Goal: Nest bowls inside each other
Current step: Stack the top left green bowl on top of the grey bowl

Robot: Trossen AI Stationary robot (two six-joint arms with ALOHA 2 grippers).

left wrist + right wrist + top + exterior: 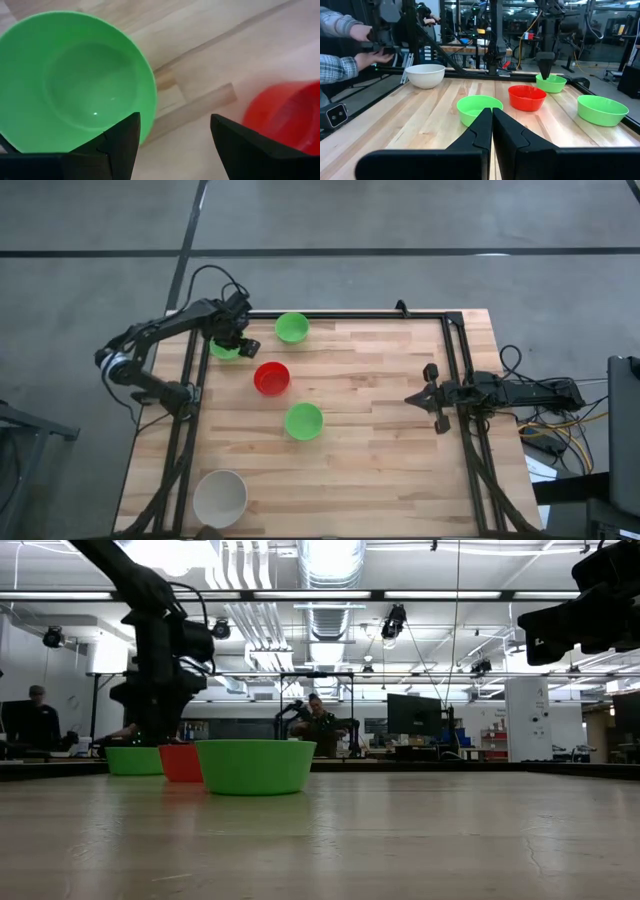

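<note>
Wooden table [380, 430] is carrying five bowls. Left gripper [232, 343] is hovering wide over far-left green bowl [224, 350]; right gripper [417, 399], fingers together, is waiting right.

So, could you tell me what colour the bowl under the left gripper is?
Bright green bowl, clearest in the left wrist view.

Left gripper [150, 730] hangs over far green bowl [134, 760]; red bowl [181, 763] just beside, near green bowl [256, 766] on tabletop [400, 840].
</note>
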